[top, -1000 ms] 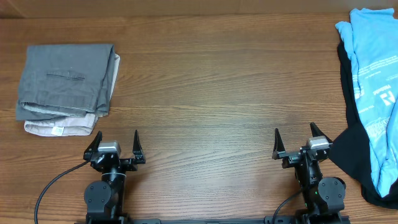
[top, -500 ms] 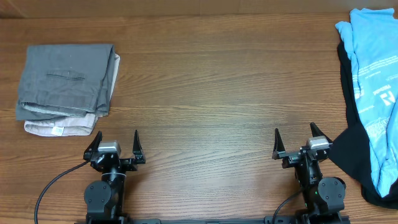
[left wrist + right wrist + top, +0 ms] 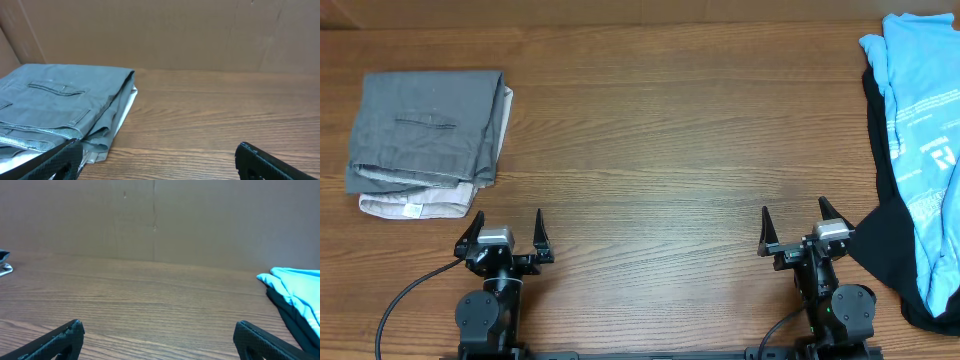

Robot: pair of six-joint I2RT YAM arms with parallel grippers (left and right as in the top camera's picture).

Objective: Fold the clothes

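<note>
- Waiting along the bottom of the overhead frame are the left gripper (image 3: pixel 509 222) and the right gripper (image 3: pixel 793 214). Both have their jaws spread wide with nothing between them, and neither touches cloth.
- The light blue T-shirt (image 3: pixel 920 120) lies bunched along the right edge, from the upper right corner down toward the lower right, with white print facing up. Part of it runs out of frame. It is not yet spread or folded.
- The T-shirt sits on a black garment (image 3: pixel 878 250), which shows along the shirt's left side and spreads out at lower right, just beside the right gripper.
- At upper left, folded grey trousers (image 3: pixel 425 125) rest on a folded pale garment (image 3: pixel 415 205), well apart from the shirt.
- Judgement: the task is at its very start. The shirt probably first needs dragging onto the bare middle of the table (image 3: pixel 650 130).
- Risk 1: a pinch near the shirt's left side could catch the black garment too, so both layers would come across together.
- Risk 2: gripping a bunched fold instead of a hem or shoulder would leave the shirt twisted, and the creases would carry into the fold.
- Risk 3: the shirt is far from the left arm, so a one-arm drag may stretch it unevenly or trail it off the table edge.
</note>
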